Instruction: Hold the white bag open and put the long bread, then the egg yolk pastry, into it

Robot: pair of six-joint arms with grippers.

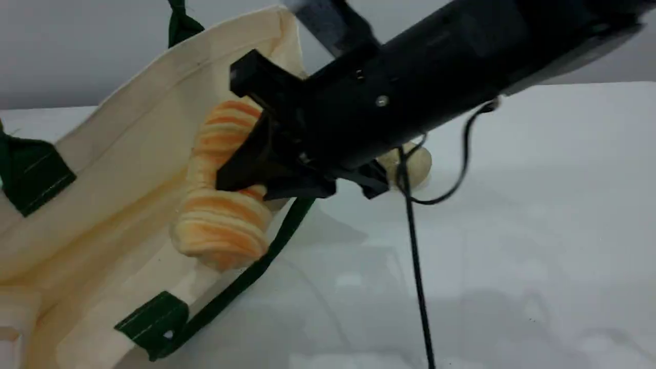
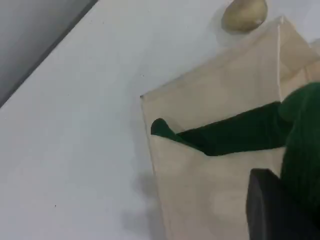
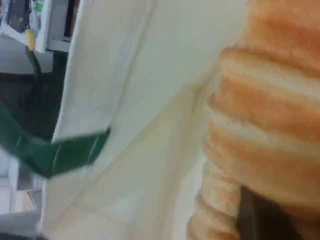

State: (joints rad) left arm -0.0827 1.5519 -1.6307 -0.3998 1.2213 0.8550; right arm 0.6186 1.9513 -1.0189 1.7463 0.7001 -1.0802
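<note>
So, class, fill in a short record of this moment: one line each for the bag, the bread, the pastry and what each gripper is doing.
white bag: mouth held open, lying on the table
long bread: clamped across its middle, at the bag's mouth, not yet released
egg yolk pastry: on the table outside the bag, partly hidden behind the right arm
right gripper: shut on the long bread
left gripper: shut on the bag's green strap handle

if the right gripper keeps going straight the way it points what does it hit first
Probably the inside cloth of the white bag. The right gripper, shut on the long bread, points into the open mouth, and nothing else shows between; depth is unclear.
</note>
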